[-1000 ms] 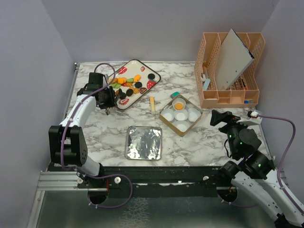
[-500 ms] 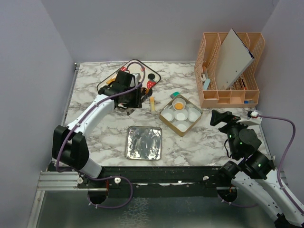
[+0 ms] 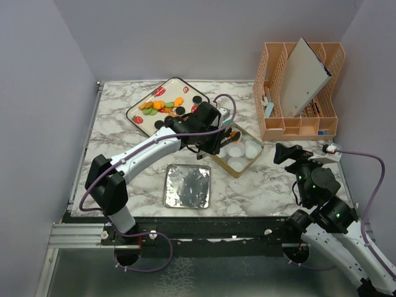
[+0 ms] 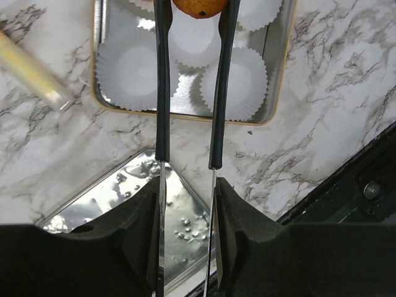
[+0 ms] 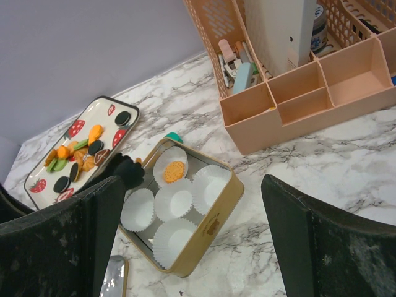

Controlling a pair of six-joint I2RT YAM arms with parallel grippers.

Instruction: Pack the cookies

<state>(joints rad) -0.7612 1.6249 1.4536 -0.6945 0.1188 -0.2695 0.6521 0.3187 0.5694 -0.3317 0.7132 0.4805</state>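
Several small cookies (image 3: pixel 162 106) in orange, black, green and brown lie on the strawberry-print tray (image 3: pixel 143 119) at the back left, also in the right wrist view (image 5: pixel 80 154). My left gripper (image 4: pixel 195 7) is shut on black-tipped tongs and holds an orange cookie (image 4: pixel 199 6) in them over the gold tin (image 4: pixel 272 117). The tin (image 3: pixel 250 163) holds several white paper cups (image 5: pixel 174 201). One cup has an orange cookie (image 5: pixel 174 171) in it. My right gripper (image 5: pixel 192 185) is open and empty, well to the right of the tin (image 5: pixel 210 238).
The silver tin lid (image 3: pixel 187 185) lies in front of the tin. A yellow tube (image 4: pixel 31 68) lies left of the tin. A peach desk organizer (image 3: pixel 300 93) stands at the back right. A teal object (image 5: pixel 174 137) lies behind the tin.
My left arm has swung right from the tray to above the tin, carrying the orange cookie. The right arm has not moved.
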